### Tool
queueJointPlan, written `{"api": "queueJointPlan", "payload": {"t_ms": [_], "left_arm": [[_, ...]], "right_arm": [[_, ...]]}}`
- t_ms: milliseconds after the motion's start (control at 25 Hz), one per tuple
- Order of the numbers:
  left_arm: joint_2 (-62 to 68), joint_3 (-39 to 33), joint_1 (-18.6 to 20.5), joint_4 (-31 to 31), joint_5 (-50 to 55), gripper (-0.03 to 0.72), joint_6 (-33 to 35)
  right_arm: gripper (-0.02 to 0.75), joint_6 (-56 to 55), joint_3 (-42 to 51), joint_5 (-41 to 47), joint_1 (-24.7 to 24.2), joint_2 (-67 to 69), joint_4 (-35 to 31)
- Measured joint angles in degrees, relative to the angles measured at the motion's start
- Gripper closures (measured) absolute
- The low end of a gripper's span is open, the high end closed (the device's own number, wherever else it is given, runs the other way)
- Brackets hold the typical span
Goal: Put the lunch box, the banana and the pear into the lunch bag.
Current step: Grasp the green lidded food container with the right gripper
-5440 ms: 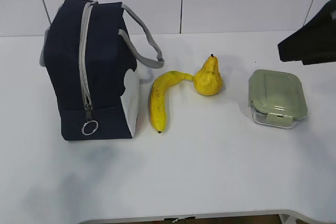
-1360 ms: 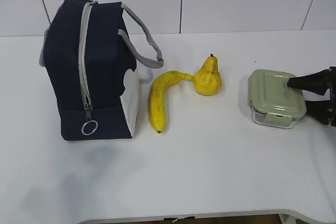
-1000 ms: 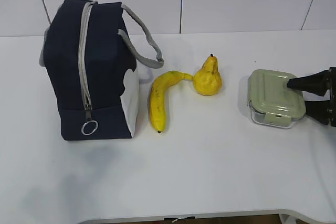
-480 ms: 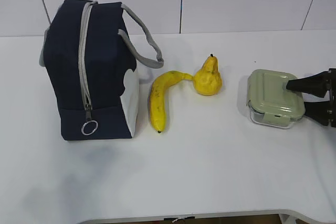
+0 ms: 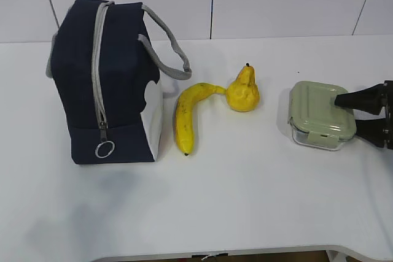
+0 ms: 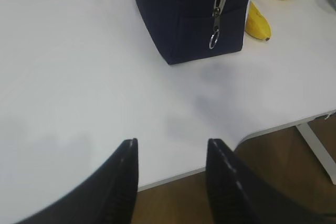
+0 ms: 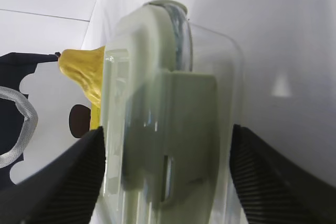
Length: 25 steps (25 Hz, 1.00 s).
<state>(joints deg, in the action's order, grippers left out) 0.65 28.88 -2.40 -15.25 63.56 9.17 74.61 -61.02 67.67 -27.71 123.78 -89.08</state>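
We see the lunch box point(image 5: 322, 115) on the table's point(image 5: 245, 200) right, our right gripper point(image 5: 361, 114) spread wide around its right end, not yet clamped. The left gripper point(image 6: 170, 182) hangs partly open, empty, near the lunch bag point(image 5: 107, 84)

white table point(image 5: 245, 200) before pale panelled wall point(image 5: 282, 1).

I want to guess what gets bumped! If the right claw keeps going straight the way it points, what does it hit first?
The lunch box. The right claw points left with its fingers already around the box's right end, so it looks first in line.
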Motion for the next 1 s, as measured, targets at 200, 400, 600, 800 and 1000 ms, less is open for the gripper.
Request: {"api": "queueJointPlan", "payload": {"t_ms": [200, 400, 600, 800, 1000], "left_arm": [[0.00, 0.00, 0.00, 0.00, 0.00, 0.383, 0.00], [0.00, 0.00, 0.00, 0.00, 0.00, 0.383, 0.00], [0.00, 0.00, 0.00, 0.00, 0.00, 0.383, 0.00], [0.00, 0.00, 0.00, 0.00, 0.00, 0.383, 0.00], [0.00, 0.00, 0.00, 0.00, 0.00, 0.383, 0.00]], "right_arm": [[0.143, 0.00, 0.00, 0.00, 0.00, 0.00, 0.30], [0.143, -0.35, -0.17, 0.29, 0.00, 0.00, 1.23], [0.144, -0.58, -0.17, 0.40, 0.08, 0.00, 1.92], [0.148, -0.57, -0.17, 0.40, 0.08, 0.00, 2.04], [0.208, -0.74, -0.17, 0.40, 0.08, 0.00, 2.17]]}}
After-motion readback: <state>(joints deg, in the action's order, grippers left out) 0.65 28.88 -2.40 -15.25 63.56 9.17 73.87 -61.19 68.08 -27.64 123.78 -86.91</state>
